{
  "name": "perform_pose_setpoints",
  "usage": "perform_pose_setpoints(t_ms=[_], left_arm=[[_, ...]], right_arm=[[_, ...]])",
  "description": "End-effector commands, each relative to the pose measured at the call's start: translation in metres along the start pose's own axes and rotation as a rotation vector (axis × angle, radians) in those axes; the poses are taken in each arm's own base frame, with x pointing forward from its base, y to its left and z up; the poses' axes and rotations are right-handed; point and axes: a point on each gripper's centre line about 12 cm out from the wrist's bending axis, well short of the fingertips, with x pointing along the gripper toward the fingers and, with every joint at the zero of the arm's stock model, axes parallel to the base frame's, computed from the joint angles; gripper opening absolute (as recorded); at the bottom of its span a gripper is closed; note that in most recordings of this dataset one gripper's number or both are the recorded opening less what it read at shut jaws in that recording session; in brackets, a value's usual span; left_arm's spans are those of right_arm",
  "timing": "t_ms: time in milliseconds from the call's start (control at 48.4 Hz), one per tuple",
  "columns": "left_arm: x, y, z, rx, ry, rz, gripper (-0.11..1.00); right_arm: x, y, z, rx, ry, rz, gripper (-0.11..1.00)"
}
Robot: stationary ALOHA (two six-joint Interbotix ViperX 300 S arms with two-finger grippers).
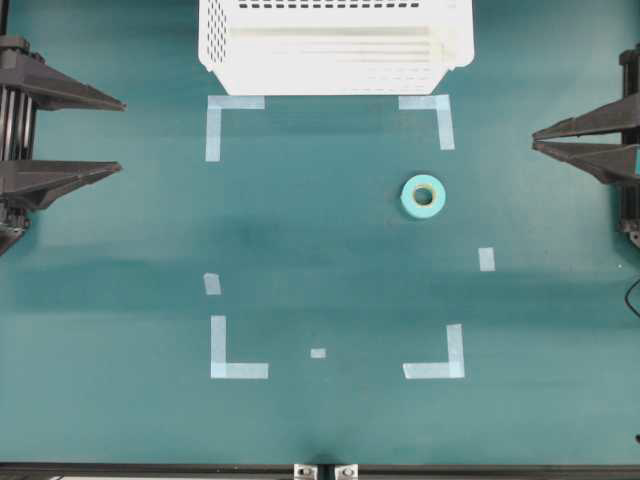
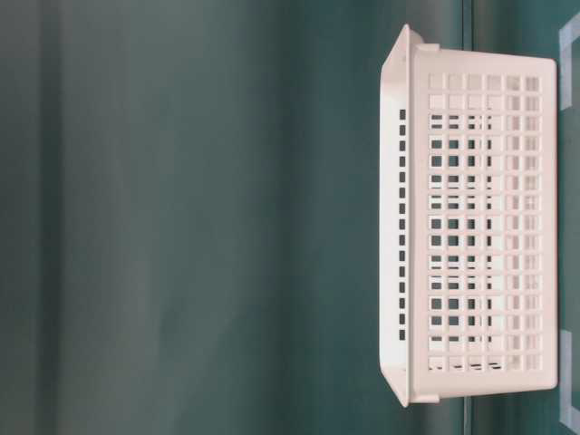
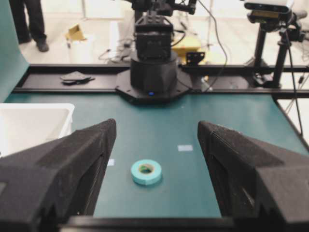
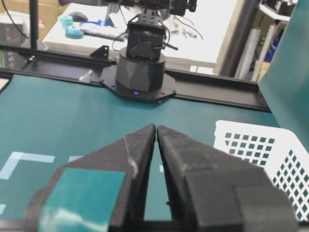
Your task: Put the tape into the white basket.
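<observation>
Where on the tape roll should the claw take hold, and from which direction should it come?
The tape lies flat on the green table, hole upward, nothing touching it. Probably best to come straight down from above, one finger in the hole and one outside, pinching the ring wall. Closing across the whole roll also looks possible.

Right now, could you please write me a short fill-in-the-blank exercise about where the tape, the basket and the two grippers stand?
1. The tape lies flat on the ____ tabletop.
2. The white basket holds ____ rolls of tape.
3. The left gripper has its fingers spread ____.
4. The tape lies nearer the ____ gripper.

Missing words: green; no; apart; right
</observation>
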Motion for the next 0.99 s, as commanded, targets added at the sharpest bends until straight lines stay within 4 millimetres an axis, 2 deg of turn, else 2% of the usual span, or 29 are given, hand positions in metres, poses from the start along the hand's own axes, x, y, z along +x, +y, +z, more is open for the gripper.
perform_pose_setpoints(t_ms=[0,41,103,165,269,413,537,620,723,868,971], left_arm=[[-0.005,0.003,-0.006,-0.033,-0.002,0.021,0.24],[-0.008,0.004,-0.009,-0.039,-0.003,0.026,0.22],[-0.013,0.004,-0.011,-0.042,-0.013,0.027,0.09],[-0.019,0.004,-0.011,-0.048,-0.031,0.025,-0.01],[-0.026,0.004,-0.011,-0.063,-0.050,0.026,-0.09],[-0.029,0.004,-0.019,-0.066,-0.030,0.027,-0.09],[-0.029,0.004,-0.032,-0.065,0.015,0.027,0.01],[-0.031,0.004,-0.037,-0.060,0.025,0.027,0.17],[-0.035,0.004,-0.046,-0.062,0.042,0.028,0.42],[-0.039,0.002,-0.054,-0.063,0.067,0.020,0.38],[-0.039,0.001,-0.059,-0.052,0.095,0.013,0.38]], right_arm=[[0.001,0.001,-0.001,0.011,0.000,0.005,0.24],[-0.001,0.001,-0.007,0.011,0.009,0.005,0.22],[-0.003,0.001,-0.013,0.013,0.012,0.005,0.09],[-0.004,0.001,-0.015,0.014,0.005,0.005,0.02],[-0.005,0.001,-0.015,0.017,0.002,0.004,0.01],[-0.005,0.001,-0.018,0.016,0.012,0.005,0.01],[-0.004,0.001,-0.020,0.014,0.022,0.005,0.03],[-0.004,0.001,-0.022,0.014,0.023,0.005,0.17],[-0.004,0.001,-0.021,0.016,0.021,0.003,0.47],[-0.004,0.001,-0.023,0.019,0.029,0.003,0.87],[-0.002,0.000,-0.026,0.026,0.043,0.000,1.00]])
